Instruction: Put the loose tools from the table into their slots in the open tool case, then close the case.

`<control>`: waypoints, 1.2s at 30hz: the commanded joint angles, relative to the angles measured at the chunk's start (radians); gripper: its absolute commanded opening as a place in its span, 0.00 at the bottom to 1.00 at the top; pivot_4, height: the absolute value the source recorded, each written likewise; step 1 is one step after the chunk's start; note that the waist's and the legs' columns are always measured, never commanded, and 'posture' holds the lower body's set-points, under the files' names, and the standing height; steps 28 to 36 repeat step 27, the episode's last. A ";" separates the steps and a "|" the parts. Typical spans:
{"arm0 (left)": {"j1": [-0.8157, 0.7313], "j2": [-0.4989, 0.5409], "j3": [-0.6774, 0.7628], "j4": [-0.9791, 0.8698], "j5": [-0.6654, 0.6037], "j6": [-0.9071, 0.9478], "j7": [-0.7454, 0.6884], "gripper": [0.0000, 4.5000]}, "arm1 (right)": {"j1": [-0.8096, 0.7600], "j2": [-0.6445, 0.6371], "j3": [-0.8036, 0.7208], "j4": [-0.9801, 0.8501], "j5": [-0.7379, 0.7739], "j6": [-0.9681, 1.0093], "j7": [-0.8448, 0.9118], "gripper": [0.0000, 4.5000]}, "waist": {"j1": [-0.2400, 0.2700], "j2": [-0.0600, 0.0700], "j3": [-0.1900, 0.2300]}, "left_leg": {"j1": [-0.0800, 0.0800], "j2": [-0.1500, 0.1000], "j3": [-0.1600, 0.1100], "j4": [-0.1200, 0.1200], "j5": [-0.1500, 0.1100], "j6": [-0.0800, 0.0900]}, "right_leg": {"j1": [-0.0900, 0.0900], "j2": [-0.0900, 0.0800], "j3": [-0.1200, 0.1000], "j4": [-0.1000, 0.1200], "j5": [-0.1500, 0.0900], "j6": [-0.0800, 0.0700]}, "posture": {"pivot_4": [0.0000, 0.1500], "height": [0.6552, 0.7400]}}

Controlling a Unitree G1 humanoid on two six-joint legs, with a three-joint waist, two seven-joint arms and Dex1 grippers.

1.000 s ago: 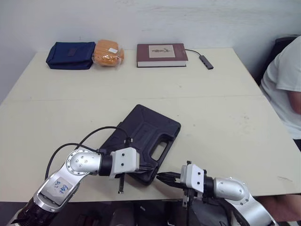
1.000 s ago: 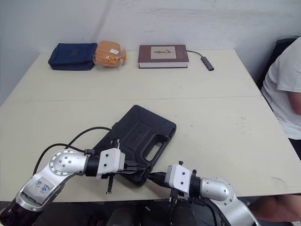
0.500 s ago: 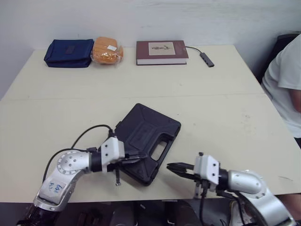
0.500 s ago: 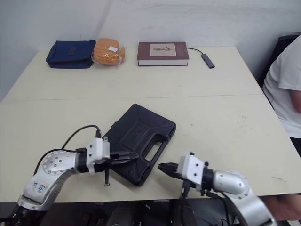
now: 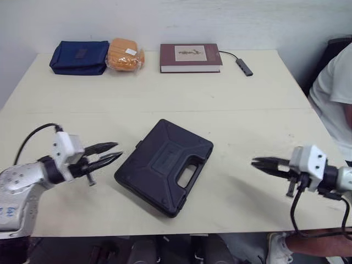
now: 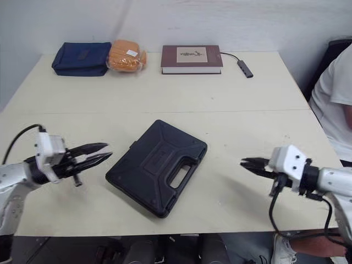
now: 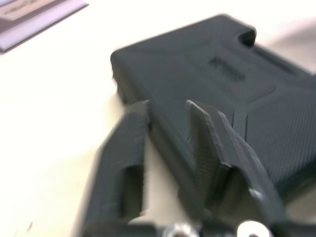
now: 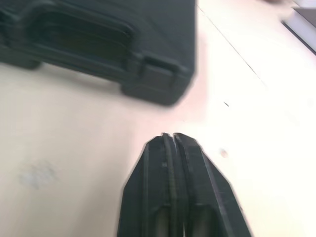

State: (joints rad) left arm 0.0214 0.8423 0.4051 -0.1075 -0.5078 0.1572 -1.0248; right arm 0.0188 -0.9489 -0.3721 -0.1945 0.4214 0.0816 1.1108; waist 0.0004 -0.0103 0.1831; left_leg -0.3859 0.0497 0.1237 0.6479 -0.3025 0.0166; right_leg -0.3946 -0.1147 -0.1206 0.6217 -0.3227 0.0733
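The black tool case (image 5: 164, 166) lies closed and flat in the middle of the table, its handle toward the near right. My left gripper (image 5: 117, 150) hovers just left of the case, open and holding nothing. In the left wrist view its fingers (image 7: 123, 148) stand apart, with the case (image 7: 237, 74) right beyond them. My right gripper (image 5: 254, 162) is out to the right of the case, a good gap away, shut and holding nothing. The right wrist view has its fingertips (image 8: 171, 139) pressed together, pointing toward the case's latch edge (image 8: 148, 74).
Along the far edge lie a blue pouch (image 5: 78, 56), an orange packet (image 5: 125, 55), a maroon book (image 5: 190, 56) and a small adapter on a cable (image 5: 245, 67). A person in a white shirt (image 5: 333, 93) sits at the table's right side.
Both arms have swung outward from the case's near edge, the left one to the left and the right one to the right. The case has stayed in place.
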 commanded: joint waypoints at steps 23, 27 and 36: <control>0.040 0.062 0.177 0.383 0.174 -0.174 0.148 1.00 | -0.201 -0.136 -0.027 0.434 -0.121 -0.269 0.062 0.99 | -0.019 0.002 0.004 | 0.000 0.001 0.003 -0.001 0.001 -0.003 | -0.003 -0.002 0.003 0.004 0.000 0.000 | 1.00 1.00; 0.032 0.045 0.162 0.385 0.191 -0.201 0.159 1.00 | -0.220 -0.125 -0.022 0.463 -0.130 -0.287 0.040 0.99 | -0.026 0.002 0.004 | 0.001 0.001 0.002 -0.001 0.002 -0.003 | -0.003 -0.002 0.003 0.005 0.000 0.000 | 1.00 1.00; 0.032 0.045 0.162 0.385 0.191 -0.201 0.159 1.00 | -0.220 -0.125 -0.022 0.463 -0.130 -0.287 0.040 0.99 | -0.026 0.002 0.004 | 0.001 0.001 0.002 -0.001 0.002 -0.003 | -0.003 -0.002 0.003 0.005 0.000 0.000 | 1.00 1.00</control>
